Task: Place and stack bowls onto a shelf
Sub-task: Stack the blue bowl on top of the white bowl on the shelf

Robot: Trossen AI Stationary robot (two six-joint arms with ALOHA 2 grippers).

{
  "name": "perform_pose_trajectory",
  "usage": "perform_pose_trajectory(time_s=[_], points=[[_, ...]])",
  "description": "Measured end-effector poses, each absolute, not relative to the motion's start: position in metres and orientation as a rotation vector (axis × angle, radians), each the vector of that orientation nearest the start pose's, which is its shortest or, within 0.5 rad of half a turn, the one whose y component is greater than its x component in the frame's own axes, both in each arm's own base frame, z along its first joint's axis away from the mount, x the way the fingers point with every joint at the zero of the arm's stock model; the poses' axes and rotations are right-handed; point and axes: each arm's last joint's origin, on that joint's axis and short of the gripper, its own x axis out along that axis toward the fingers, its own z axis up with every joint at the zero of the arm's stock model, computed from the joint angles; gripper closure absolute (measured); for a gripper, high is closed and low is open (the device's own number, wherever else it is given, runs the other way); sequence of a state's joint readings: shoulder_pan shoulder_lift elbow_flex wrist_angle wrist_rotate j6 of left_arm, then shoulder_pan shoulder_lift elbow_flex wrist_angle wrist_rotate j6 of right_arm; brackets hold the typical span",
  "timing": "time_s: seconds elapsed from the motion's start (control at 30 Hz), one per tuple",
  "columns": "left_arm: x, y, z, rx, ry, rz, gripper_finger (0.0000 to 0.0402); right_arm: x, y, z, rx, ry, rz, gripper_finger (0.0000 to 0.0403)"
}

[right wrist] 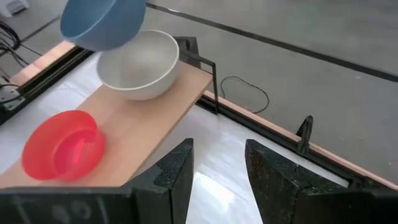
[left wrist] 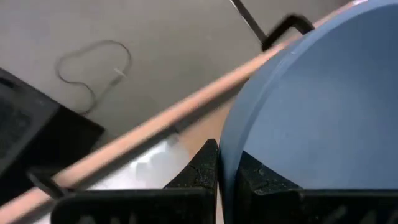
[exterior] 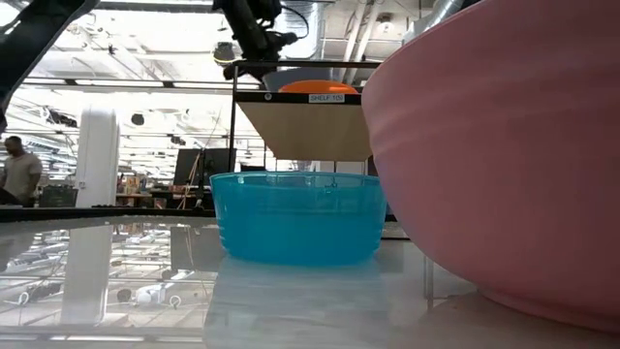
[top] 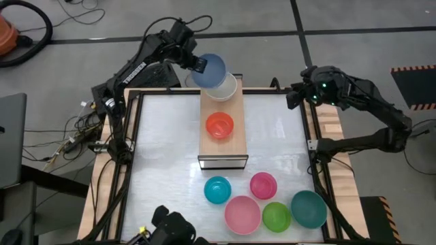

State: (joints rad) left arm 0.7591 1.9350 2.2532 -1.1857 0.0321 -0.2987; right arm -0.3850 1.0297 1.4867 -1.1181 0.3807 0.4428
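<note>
My left gripper is shut on the grey-blue bowl and holds it in the air over the white bowl. The white bowl stands on its base at the far end of the shelf. A red bowl sits on the shelf's middle. In the right wrist view the grey-blue bowl hangs above the white bowl, and the red bowl is nearer. My right gripper is open and waits above the table's far right corner. My left gripper pinches the grey-blue bowl's rim, one finger inside the bowl and the other finger outside. It comes from the table's far left side. The bowl is lifted clear, mouth upward and somewhat tilted, above the white bowl.
Five more bowls stand on the table near its near edge: cyan, magenta, light pink, green and teal. The near end of the shelf is bare. In the low view the cyan bowl and the pink bowl block much.
</note>
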Motion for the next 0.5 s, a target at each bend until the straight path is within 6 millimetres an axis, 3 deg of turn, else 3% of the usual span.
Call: perform_pose_trajectory(time_s=[0.27, 0.5], points=[[0.306, 0.265, 0.421, -0.524, 0.560, 0.763, 0.0401, 0.149, -0.073, 0.427, 0.418, 0.551, -0.870, 0.0233], [0.340, 0.266, 0.383, -0.495, 0.679, 0.710, 0.0401, 0.156, -0.075, 0.423, 0.425, 0.583, -0.854, 0.0233]])
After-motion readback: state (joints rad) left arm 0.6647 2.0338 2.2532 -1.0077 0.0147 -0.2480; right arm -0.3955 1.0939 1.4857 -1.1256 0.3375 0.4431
